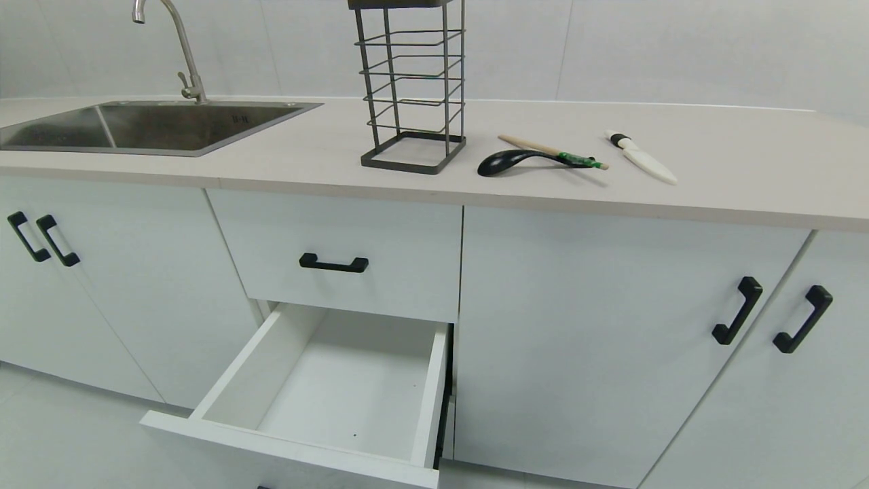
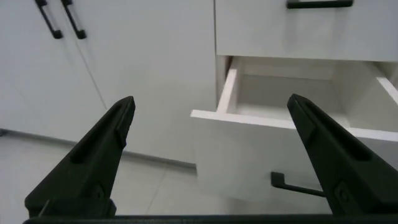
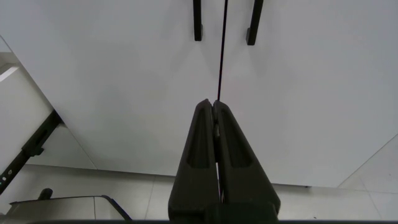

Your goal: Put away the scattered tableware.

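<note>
- Drawer [image 1: 319, 380] stands pulled out below the worktop [image 1: 733, 183]; its front panel is cut off by the frame edge.
- Left pincer [image 2: 211, 102] is spread wide, low before the drawer's front corner. Right pincer [image 3: 215, 104] is pressed closed, holding nothing, facing the cabinet doors [image 3: 298, 93].
- Black spoon [image 1: 516, 161] lies near the worktop's front edge, bowl toward the rack [image 1: 413, 88], handle running right across a wooden stick [image 1: 536, 145]. Which one bears the green band is hard to tell.
- White knife [image 1: 641, 157] lies apart to the right, pale tip slanting toward the front edge.
- Rack's top is cut off; the sink [image 1: 149, 125] sits far left.
</note>
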